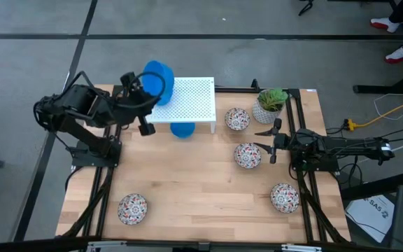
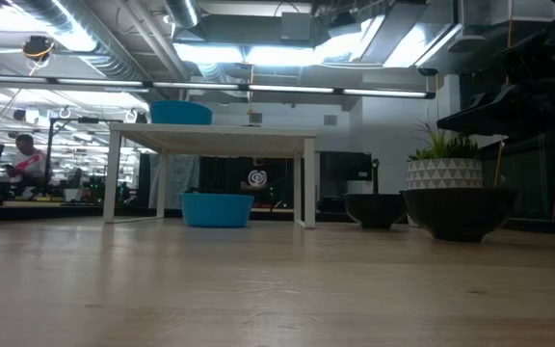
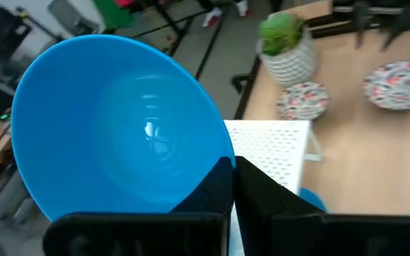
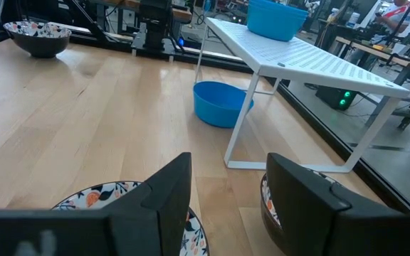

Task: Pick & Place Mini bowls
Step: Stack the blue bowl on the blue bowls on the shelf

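left gripper (image 1: 147,87) is at the far left corner of the white perforated rack (image 1: 191,101), its fingers (image 3: 262,203) clamped on the rim of a blue bowl (image 1: 158,82); the left wrist view shows the bowl tilted, its open side facing the camera. in the low view another blue bowl (image 2: 180,113) sits at the level of the rack top, at its left end; whether it touches the surface i cannot tell. a third blue bowl (image 1: 182,129) rests upright on the table (image 1: 201,189) under the near edge of the rack. four floral bowls lie on the table: one (image 1: 237,118) just right of the rack, beside the white pot with the green plant (image 1: 269,105); one (image 1: 248,155) nearer the middle; one (image 1: 284,197) near the right edge; one (image 1: 132,208) in the near left corner, well apart from the rest. right gripper (image 1: 269,142) hovers just right of the middle floral bowl, fingers (image 4: 166,192) spread, grasping nothing; in its wrist view one floral bowl (image 4: 130,206) lies under them and another sits partly hidden by the other finger. a person (image 2: 29,159) sits in the room far behind the table.
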Robot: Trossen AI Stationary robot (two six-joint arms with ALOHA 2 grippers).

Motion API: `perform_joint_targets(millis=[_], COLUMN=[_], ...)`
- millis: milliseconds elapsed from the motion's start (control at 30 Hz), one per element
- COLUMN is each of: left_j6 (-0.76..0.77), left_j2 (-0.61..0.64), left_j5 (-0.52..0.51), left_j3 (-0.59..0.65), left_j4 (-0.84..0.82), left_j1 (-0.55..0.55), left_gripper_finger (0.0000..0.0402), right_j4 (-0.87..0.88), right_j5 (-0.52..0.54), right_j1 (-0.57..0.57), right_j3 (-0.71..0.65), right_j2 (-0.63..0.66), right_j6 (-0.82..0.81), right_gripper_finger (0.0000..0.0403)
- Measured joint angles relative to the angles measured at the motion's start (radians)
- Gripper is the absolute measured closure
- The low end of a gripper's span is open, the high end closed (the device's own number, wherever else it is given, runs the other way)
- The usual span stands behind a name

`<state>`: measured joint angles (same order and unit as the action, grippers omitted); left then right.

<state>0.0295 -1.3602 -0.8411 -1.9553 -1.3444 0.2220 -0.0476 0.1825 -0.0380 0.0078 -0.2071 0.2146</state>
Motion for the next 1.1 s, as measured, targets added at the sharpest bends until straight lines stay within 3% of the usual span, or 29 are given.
perform_joint_targets(millis=[233, 500, 733, 1100], left_j6=[0.001, -0.051, -0.051, -0.062], left_j2=[-0.006, -0.015, -0.041, -0.154], left_j5=[0.004, 0.195, 0.295, 0.498], left_j3=[0.0, 0.0, 0.0, 0.0], left_j4=[-0.034, -0.034, -0.043, -0.051], left_j1=[-0.142, -0.382, -0.552, -0.689], left_gripper_finger=[0.0399, 0.0399, 0.0399, 0.0399], right_j4=[0.0, 0.0, 0.0, 0.0], right_j5=[0.0, 0.0, 0.0, 0.0], right_j1=[0.0, 0.0, 0.0, 0.0], right_j3=[0.0, 0.0, 0.0, 0.0], right_j2=[0.0, 0.0, 0.0, 0.0], right_j6=[0.0, 0.0, 0.0, 0.0], right_gripper_finger=[0.0221, 0.0221, 0.0221, 0.0221])
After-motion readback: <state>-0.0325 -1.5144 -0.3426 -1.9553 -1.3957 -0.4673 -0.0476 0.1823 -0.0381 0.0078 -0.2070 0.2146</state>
